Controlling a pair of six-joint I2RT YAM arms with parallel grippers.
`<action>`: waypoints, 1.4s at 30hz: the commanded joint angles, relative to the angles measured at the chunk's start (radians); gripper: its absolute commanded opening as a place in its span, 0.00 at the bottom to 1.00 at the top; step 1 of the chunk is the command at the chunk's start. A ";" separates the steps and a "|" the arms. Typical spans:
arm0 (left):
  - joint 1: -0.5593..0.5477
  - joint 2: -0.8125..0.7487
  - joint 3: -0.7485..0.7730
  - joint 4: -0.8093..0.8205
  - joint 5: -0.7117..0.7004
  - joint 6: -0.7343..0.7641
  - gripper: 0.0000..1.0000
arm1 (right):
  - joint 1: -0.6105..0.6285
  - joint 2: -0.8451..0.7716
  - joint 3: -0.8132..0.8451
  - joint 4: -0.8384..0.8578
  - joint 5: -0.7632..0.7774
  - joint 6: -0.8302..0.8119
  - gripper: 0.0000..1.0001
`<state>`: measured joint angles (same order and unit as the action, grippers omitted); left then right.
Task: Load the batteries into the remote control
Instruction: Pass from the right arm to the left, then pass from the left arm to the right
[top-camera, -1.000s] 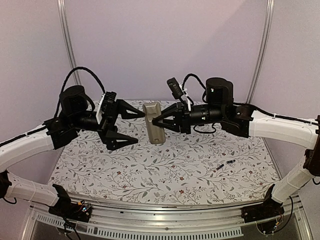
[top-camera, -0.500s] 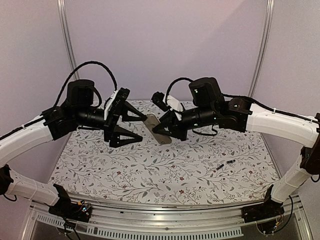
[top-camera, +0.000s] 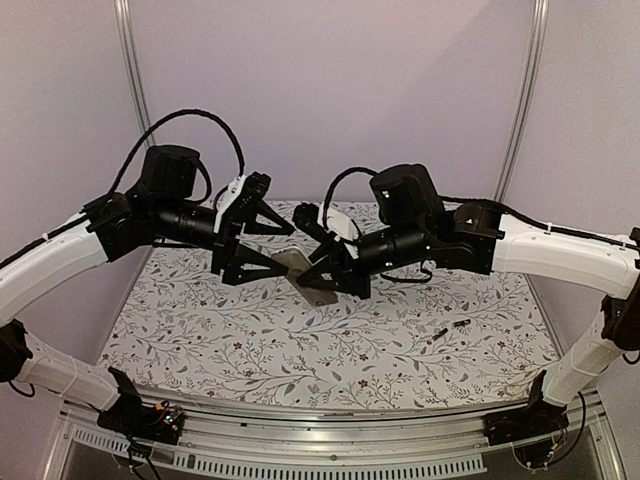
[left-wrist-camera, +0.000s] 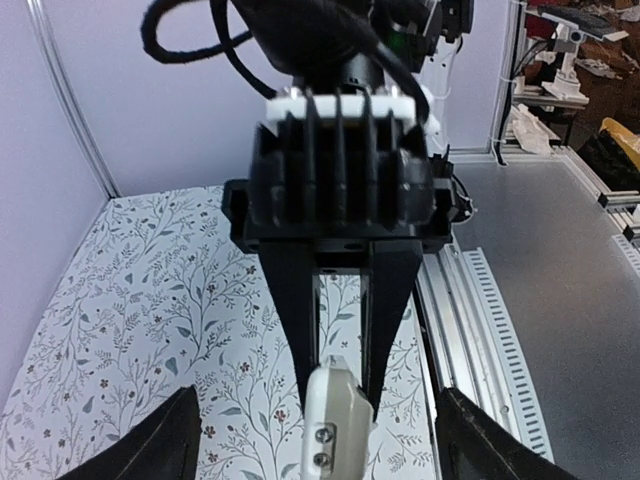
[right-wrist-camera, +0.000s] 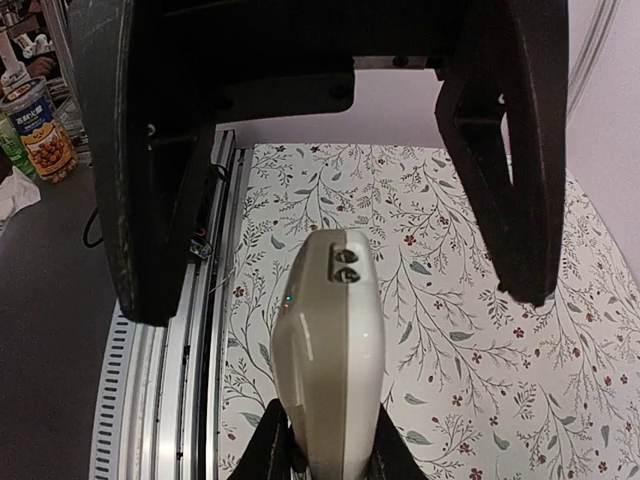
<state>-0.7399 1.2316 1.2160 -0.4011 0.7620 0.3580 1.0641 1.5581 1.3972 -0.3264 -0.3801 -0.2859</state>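
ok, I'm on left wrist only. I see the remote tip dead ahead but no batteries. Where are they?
Observer: Top view has both batteries lying on the table, on its right side, well apart from the remote.
Operator: Is right actually clamped on the remote?
Observer: Yes. Right wrist shows the right gripper shut on the remote's near end, with the far end sticking out toward your camera.
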 joint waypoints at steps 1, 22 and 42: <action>-0.055 0.015 0.004 -0.136 -0.030 0.088 0.75 | -0.003 -0.034 0.004 0.039 -0.032 -0.004 0.00; -0.046 -0.045 -0.029 0.065 -0.115 -0.058 0.00 | -0.013 -0.105 -0.151 0.154 0.096 0.038 0.99; -0.025 -0.130 -0.170 0.486 0.008 -0.481 0.00 | -0.082 -0.198 -0.363 0.684 -0.221 0.311 0.36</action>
<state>-0.7612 1.1007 1.0664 0.0326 0.7464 -0.0898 0.9825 1.3437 1.0012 0.3107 -0.5549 0.0055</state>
